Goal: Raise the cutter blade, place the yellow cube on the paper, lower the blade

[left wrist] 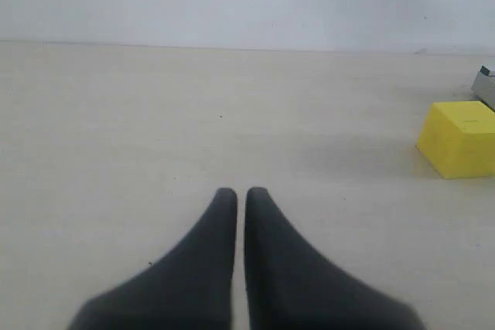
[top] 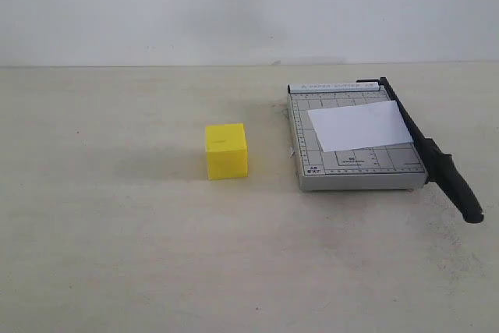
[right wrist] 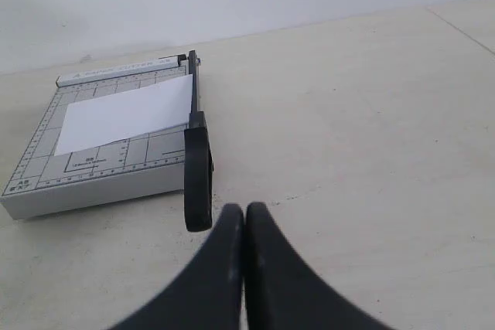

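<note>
The yellow cube (top: 226, 150) stands on the table left of the grey gridded trimmer board (top: 312, 157); it also shows at the edge of the left wrist view (left wrist: 458, 139). The white paper (top: 359, 125) lies on the board, a little askew. The black cutter blade (top: 430, 153) lies flat along the board's right edge, its thick handle sticking out past the front. Neither arm shows in the exterior view. My left gripper (left wrist: 240, 192) is shut and empty, well away from the cube. My right gripper (right wrist: 244, 208) is shut and empty, well short of the blade handle (right wrist: 197, 177).
The beige table top (top: 117, 239) runs back to a white wall (top: 234, 5). In the right wrist view the board (right wrist: 93, 183) with the paper (right wrist: 124, 113) lies ahead of the fingers. Nothing else stands on the table.
</note>
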`<move>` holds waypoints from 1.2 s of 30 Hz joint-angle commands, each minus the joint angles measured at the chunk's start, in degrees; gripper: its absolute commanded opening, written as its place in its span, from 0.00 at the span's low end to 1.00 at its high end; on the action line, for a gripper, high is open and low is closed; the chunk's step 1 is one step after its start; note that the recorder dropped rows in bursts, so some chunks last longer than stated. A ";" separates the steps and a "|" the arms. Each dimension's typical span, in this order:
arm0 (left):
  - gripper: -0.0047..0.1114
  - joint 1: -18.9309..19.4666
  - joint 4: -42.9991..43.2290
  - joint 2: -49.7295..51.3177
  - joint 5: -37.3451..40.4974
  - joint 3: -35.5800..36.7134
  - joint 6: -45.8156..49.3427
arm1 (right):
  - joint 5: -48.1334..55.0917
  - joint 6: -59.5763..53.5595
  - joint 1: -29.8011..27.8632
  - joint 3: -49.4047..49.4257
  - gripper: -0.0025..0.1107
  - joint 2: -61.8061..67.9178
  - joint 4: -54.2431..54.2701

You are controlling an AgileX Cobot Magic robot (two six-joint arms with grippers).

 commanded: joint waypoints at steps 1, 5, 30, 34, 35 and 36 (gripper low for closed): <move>0.08 -0.18 0.01 -0.15 -1.03 -0.20 -0.40 | -0.30 -0.23 -0.26 -0.07 0.02 -0.27 -0.28; 0.08 -2.35 0.01 -0.15 -1.03 -0.20 -0.40 | -0.30 -0.23 -0.26 -0.07 0.02 -0.27 -0.28; 0.08 -2.48 0.01 -0.15 -1.03 -0.20 -0.40 | -17.22 11.92 -0.26 -0.07 0.02 -0.27 24.95; 0.08 -2.48 0.01 -0.15 -1.03 -0.20 -0.40 | -19.65 3.80 -0.26 -1.19 0.02 0.43 24.05; 0.08 -2.48 0.01 -0.15 -1.03 -0.20 -0.40 | -18.18 -0.17 -0.26 -2.48 0.02 2.78 23.90; 0.08 -2.48 0.01 -0.15 -1.03 -0.20 -0.40 | -16.26 -3.05 -0.26 -3.61 0.02 5.99 23.90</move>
